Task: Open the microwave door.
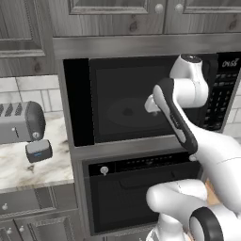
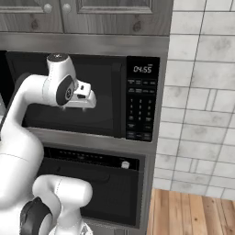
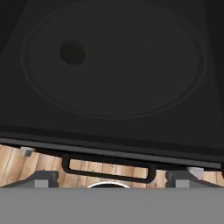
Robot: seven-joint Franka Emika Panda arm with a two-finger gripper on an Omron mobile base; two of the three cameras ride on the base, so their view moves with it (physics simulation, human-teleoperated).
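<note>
The microwave point(image 2: 82, 94), black and built in above the oven point(image 2: 92, 183), shows its round turntable point(image 3: 113, 65) through the closed door. The end effector point(image 2: 85, 98), jaws wide and empty, hangs before it.

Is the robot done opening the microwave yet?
Not yet, it seems. Done: nothing yet; the microwave door is still closed, and the turntable inside the microwave shows through it. In hand: nothing; the gripper hangs open in front of the door. Left: taking hold of the door handle and pulling the door open.
</note>
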